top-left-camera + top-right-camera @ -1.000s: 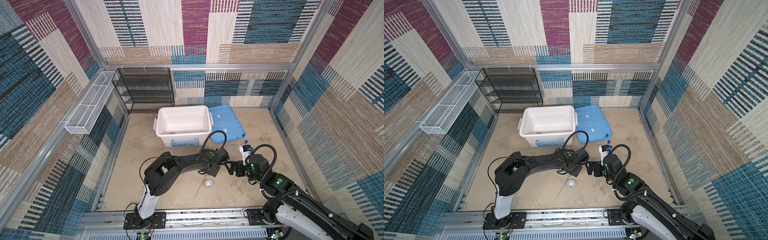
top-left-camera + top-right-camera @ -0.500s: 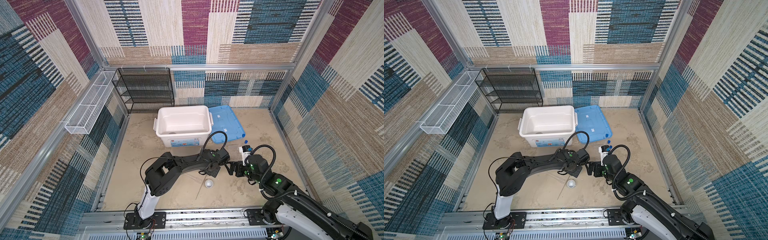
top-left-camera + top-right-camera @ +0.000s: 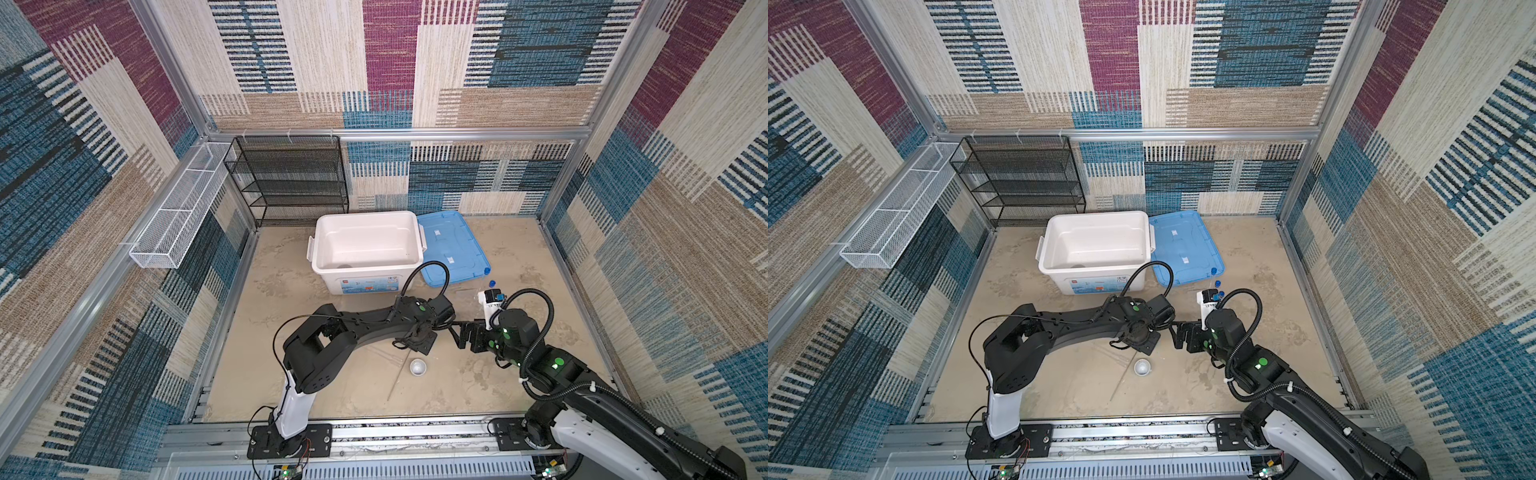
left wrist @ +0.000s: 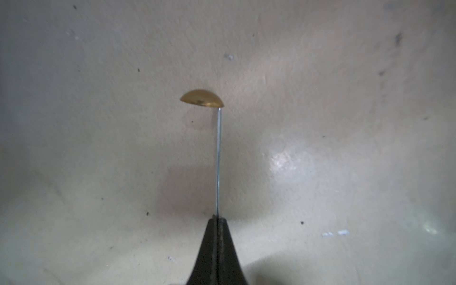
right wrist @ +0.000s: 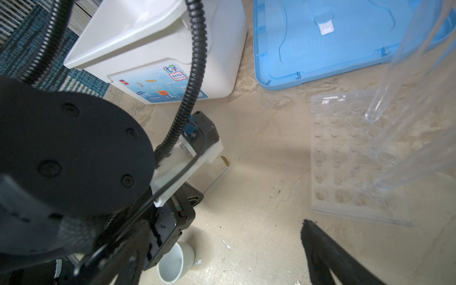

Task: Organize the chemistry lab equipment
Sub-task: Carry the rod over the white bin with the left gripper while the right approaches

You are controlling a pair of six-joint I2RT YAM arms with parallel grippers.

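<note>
Left pincer (image 4: 217, 220) clamped shut on the metal rod (image 4: 218, 160); right pincer (image 3: 463, 336) gapes wide, empty

**Fig.** Fixed surroundings as I see them in both top views.

- **White bin** (image 3: 365, 286) (image 3: 1092, 284): open, at frame centre on the sandy worktop (image 3: 291, 374) (image 3: 1059, 382). Its printed label faces the lower edge, and shows again in the right wrist view (image 5: 158, 81).
- **Blue lid** (image 3: 453, 249) (image 3: 1183, 249): lying flat, just right of the bin.
- **Black wire shelf rack** (image 3: 291, 183) (image 3: 1021, 183): upright behind the bin, against the back wall.
- **White mesh basket** (image 3: 183, 208) (image 3: 897, 212): hung on the left wall's rail, upper left.
- **Walls**: covered in patterned woven panels.
</note>
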